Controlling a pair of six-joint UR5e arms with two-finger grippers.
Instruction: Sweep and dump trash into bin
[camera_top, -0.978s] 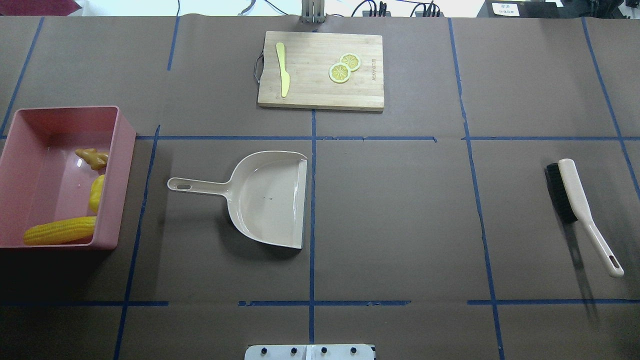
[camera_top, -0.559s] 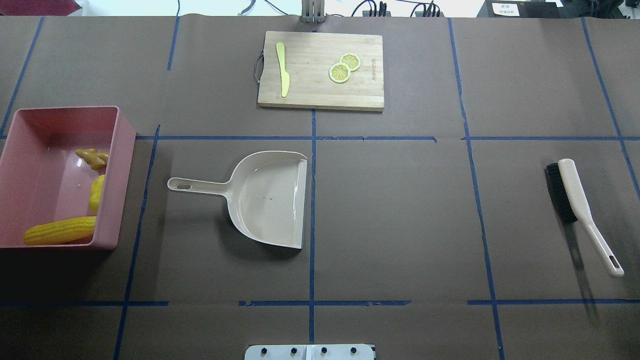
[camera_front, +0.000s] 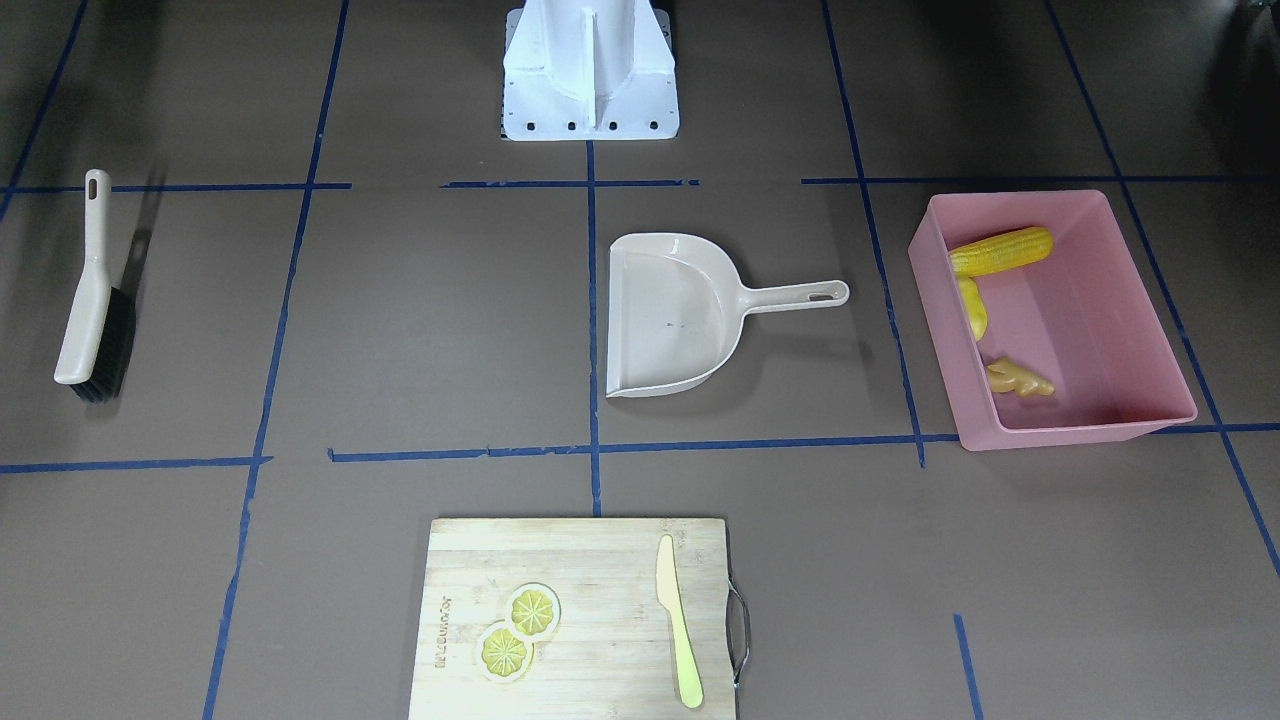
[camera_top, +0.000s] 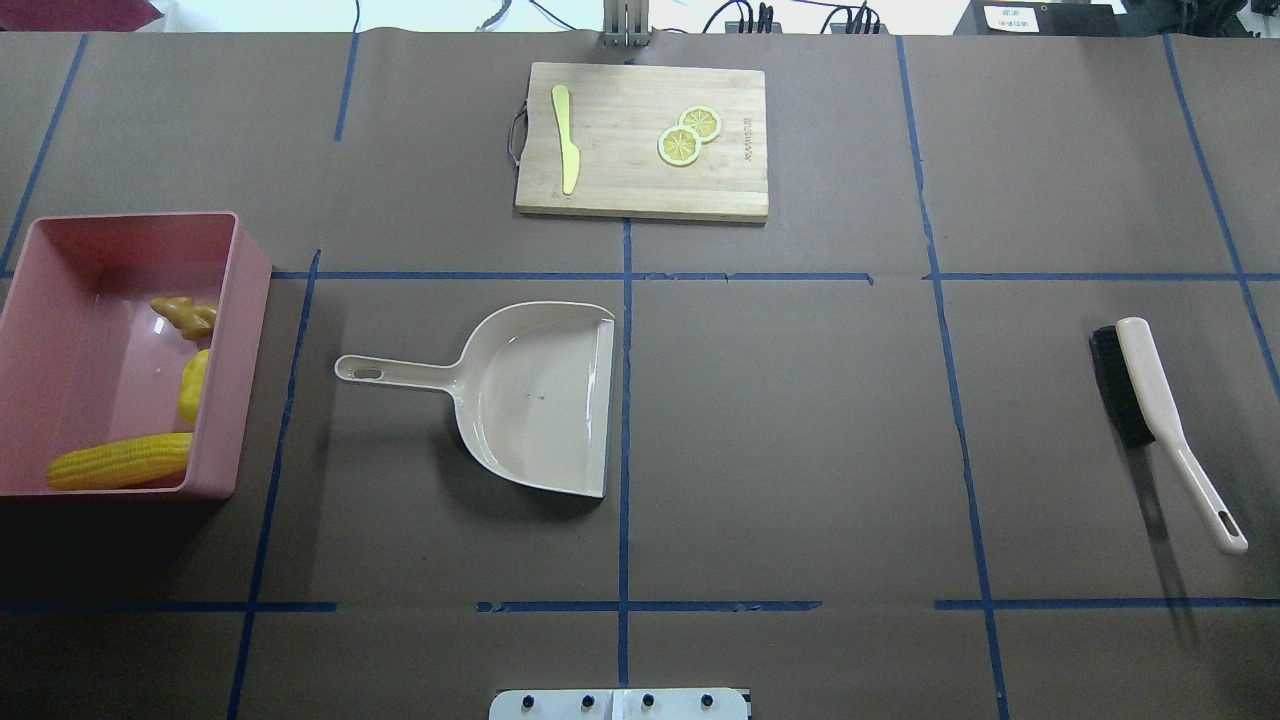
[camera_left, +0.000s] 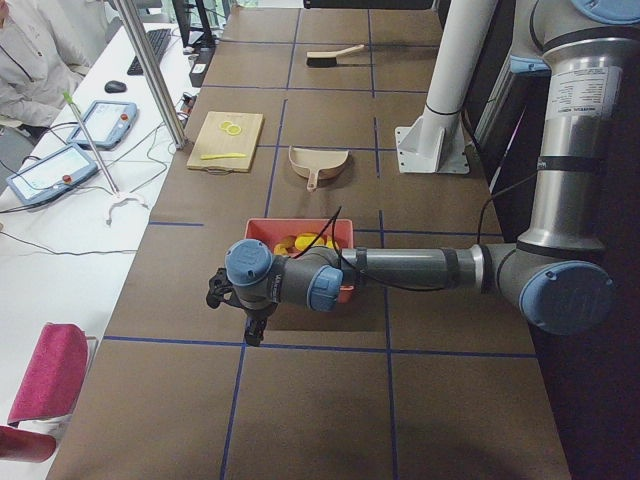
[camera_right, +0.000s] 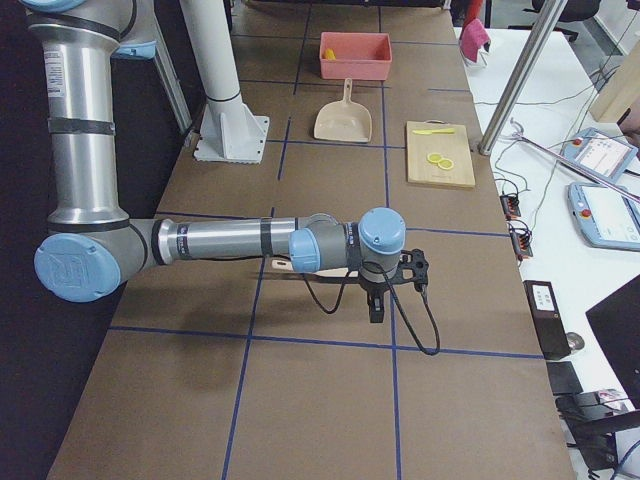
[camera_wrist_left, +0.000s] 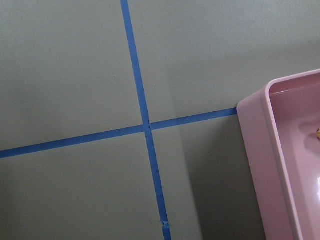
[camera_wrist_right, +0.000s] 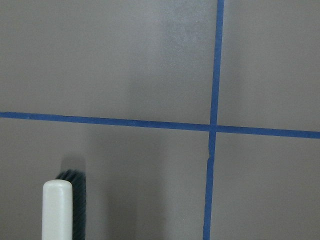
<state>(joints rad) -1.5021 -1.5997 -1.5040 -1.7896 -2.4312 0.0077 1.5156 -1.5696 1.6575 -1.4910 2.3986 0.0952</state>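
Observation:
The pink bin (camera_top: 252, 262) stands at the table's left end, and is also seen from across the table (camera_front: 1090, 432). Inside it lie the trash pieces: a corn cob (camera_top: 120, 461), a rounded yellow lump (camera_top: 193, 385) and a tan ginger root (camera_top: 185, 316). My left gripper (camera_left: 248, 330) hangs over the table just beyond the bin's outer end. My right gripper (camera_right: 378, 308) hangs beyond the brush at the other end. Both show only in the side views, and both are open. The left wrist view catches the bin's corner (camera_wrist_left: 255, 130).
A beige dustpan (camera_top: 530, 400) lies empty at mid-table, handle toward the bin. A beige brush (camera_top: 1150, 390) with black bristles lies at the right end. A wooden cutting board (camera_top: 640, 185) at the far edge carries a pale yellow knife (camera_top: 566, 140) and lemon slices (camera_top: 688, 135).

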